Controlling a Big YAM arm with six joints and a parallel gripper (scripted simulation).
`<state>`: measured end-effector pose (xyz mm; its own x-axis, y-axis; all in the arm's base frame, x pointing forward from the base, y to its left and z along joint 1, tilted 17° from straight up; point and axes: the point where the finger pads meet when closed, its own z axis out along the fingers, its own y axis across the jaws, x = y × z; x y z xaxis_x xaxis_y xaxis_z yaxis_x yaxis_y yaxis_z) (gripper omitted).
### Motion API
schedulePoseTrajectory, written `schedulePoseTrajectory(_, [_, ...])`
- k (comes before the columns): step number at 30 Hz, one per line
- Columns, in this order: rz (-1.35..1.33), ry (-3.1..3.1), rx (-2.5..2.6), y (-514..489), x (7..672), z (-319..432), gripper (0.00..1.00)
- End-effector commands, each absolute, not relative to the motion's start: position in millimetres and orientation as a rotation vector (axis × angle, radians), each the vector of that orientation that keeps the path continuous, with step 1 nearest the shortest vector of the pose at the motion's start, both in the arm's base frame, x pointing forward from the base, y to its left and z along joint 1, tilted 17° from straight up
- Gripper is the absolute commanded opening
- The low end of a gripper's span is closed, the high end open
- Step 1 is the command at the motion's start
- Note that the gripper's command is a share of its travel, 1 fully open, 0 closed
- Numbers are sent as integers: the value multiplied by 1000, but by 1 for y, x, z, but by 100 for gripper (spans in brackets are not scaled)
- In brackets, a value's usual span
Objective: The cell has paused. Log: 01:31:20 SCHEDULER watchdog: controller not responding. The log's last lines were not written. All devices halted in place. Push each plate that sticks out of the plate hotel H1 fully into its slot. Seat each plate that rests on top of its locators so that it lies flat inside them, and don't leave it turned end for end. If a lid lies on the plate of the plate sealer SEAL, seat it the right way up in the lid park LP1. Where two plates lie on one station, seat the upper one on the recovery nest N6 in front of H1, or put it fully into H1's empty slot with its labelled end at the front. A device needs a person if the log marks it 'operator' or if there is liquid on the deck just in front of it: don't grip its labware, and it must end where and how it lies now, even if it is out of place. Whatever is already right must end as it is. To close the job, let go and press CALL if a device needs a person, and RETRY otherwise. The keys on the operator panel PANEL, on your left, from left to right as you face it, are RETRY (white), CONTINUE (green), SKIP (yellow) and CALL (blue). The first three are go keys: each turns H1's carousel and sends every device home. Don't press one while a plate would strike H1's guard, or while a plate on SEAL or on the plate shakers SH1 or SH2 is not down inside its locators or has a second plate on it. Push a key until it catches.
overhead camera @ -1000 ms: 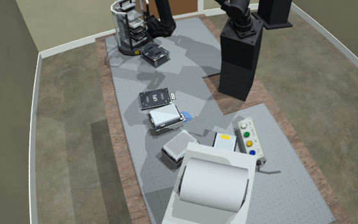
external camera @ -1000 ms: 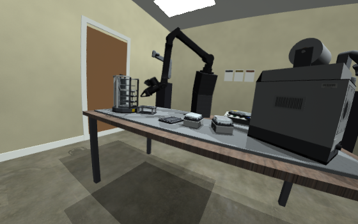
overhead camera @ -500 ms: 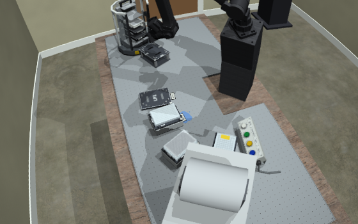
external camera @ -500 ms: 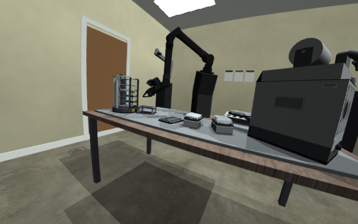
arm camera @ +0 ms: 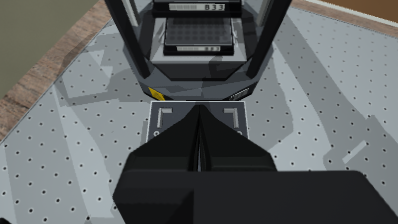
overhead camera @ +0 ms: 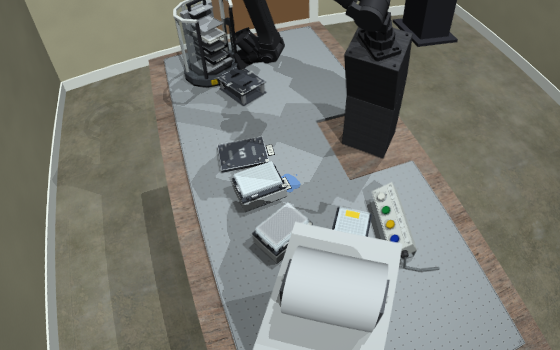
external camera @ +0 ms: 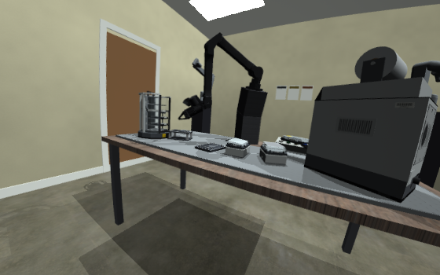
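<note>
The plate hotel H1 (overhead camera: 203, 40) stands at the far left corner of the deck. In the wrist view its lower slots hold a dark plate (arm camera: 199, 34) and one labelled B33 (arm camera: 204, 7); both look set back inside the posts. My gripper (arm camera: 199, 112) is shut and empty. It hovers over the empty recovery nest N6, just in front of H1's base, and also shows in the side view (external camera: 181, 116). A white plate (overhead camera: 259, 181) sits askew on a shaker, with a blue puddle (overhead camera: 291, 181) at its right end. Another plate (overhead camera: 281, 227) sits on the second shaker.
The dark lid park (overhead camera: 243, 153) lies behind the shakers. The large white sealer SEAL (overhead camera: 334, 285) stands at the front, with a yellow-labelled plate (overhead camera: 352, 221) on its stage. PANEL (overhead camera: 391, 217) has white (overhead camera: 380, 196), green, yellow and blue (overhead camera: 394, 238) keys. The arm's black pedestal (overhead camera: 374, 95) stands to the right.
</note>
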<state>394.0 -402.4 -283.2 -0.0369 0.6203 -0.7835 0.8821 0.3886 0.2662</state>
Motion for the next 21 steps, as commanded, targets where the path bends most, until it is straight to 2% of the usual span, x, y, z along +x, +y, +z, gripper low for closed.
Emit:
schedulePoseTrajectory(1, [-353, 1717, 1304, -398, 403, -270, 0])
schedulePoseTrajectory(21, [-373, 1734, 1325, -392, 380, -257, 0])
